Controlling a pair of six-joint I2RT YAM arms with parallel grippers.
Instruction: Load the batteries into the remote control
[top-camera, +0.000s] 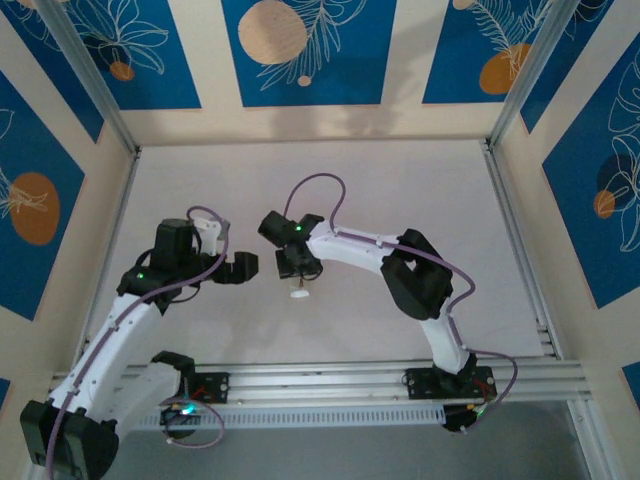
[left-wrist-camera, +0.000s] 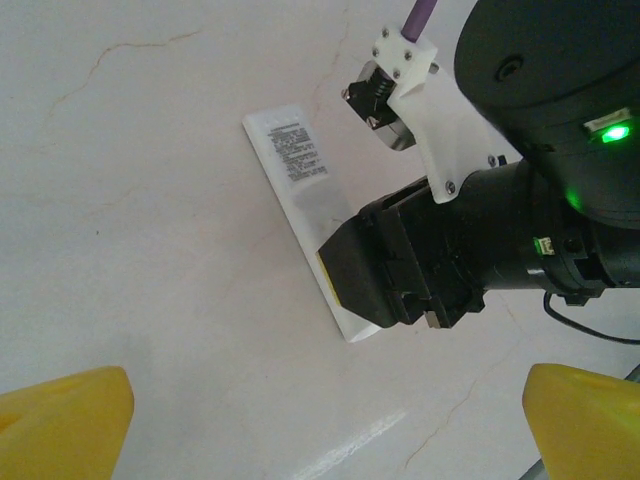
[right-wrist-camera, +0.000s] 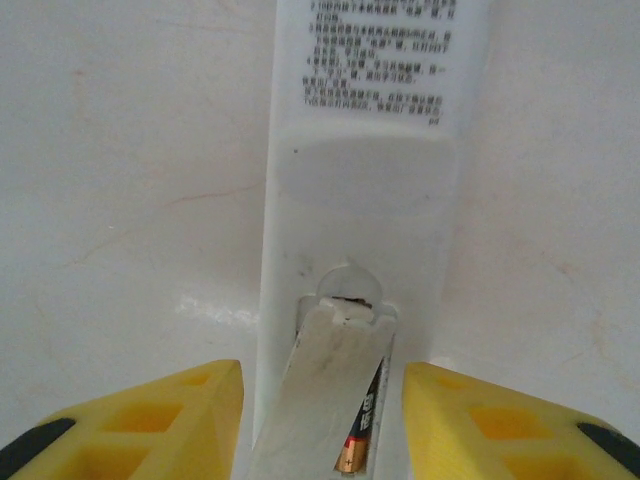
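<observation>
Lying label-side up on pale tabletop (right-wrist-camera: 120, 150): slim white rectangular plastic remote control (right-wrist-camera: 372, 190). R pincer (right-wrist-camera: 322, 425) open, straddling its batt. end; dark coppery-tipped cylindrical battery (right-wrist-camera: 353, 452) under its ajar white lid (right-wrist-camera: 335, 365). L pincer (left-wrist-camera: 320, 425) open, near remote.

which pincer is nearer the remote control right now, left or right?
Right. The right pincer straddles the remote control at its battery-bay end, one yellow tip on each side. The left pincer hovers off to the remote's left, clearly apart from it.
</observation>
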